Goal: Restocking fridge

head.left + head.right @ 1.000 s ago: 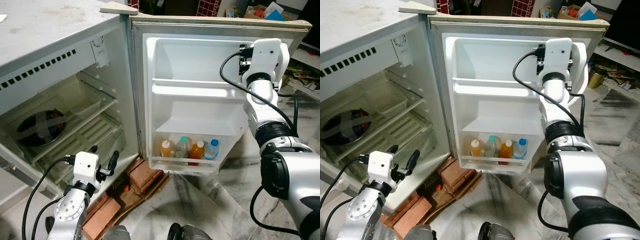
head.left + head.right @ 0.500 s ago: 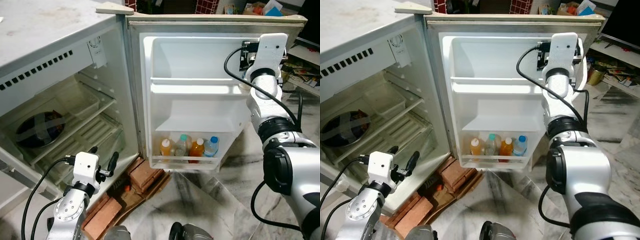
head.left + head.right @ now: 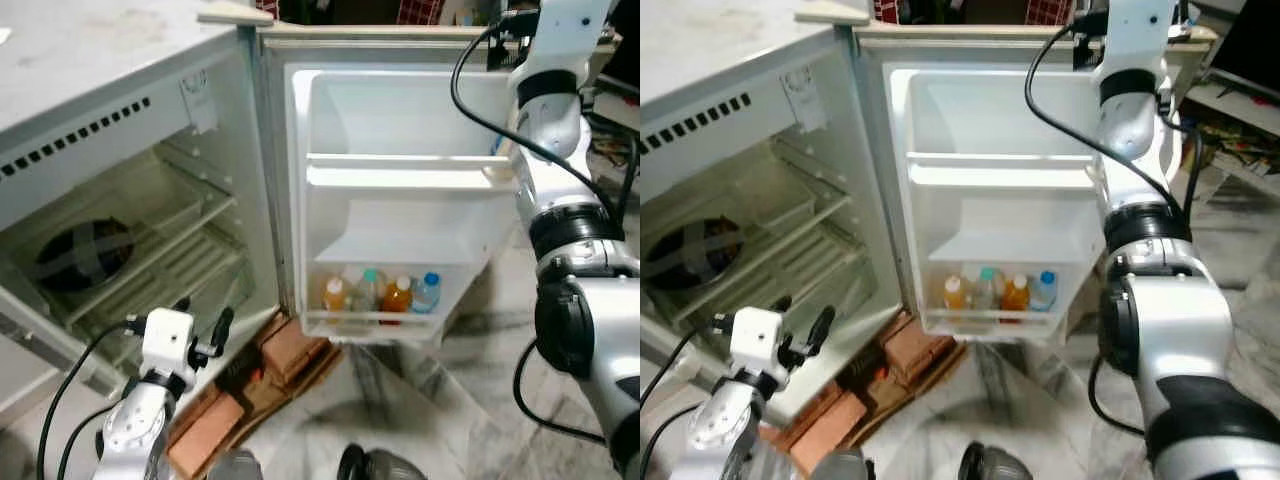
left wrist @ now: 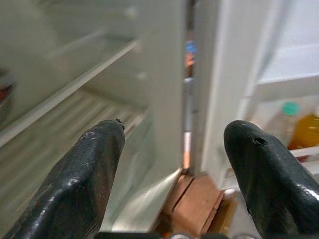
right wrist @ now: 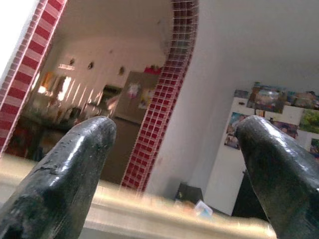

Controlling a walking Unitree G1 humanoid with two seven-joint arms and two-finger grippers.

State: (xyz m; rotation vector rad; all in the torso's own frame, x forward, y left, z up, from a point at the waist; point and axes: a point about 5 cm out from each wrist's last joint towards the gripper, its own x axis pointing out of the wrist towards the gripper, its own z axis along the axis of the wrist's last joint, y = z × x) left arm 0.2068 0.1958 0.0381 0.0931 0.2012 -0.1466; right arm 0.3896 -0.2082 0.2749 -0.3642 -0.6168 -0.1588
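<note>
Head views bright, slightly soft with motion blur; door liner [image 3: 400,120] glaring white, fridge interior [image 3: 120,230] dimmer, shaded. Left wrist view blurred beyond sharp black fingers [image 4: 84,174]. Right wrist view soft; window glare at corner, tiled arch [image 5: 169,94] hazy

I see the fridge door [image 3: 400,200] lined in smooth, glossy white plastic, its bottles [image 3: 380,295] clear plastic. The fridge top [image 3: 90,50] looks dull, scuffed grey metal. My left claw [image 4: 172,164] has fingers [image 4: 84,169] of shiny, slightly pitted black plastic. The floor [image 3: 450,400] is polished marble, with rough bricks [image 3: 285,350] on it.
</note>
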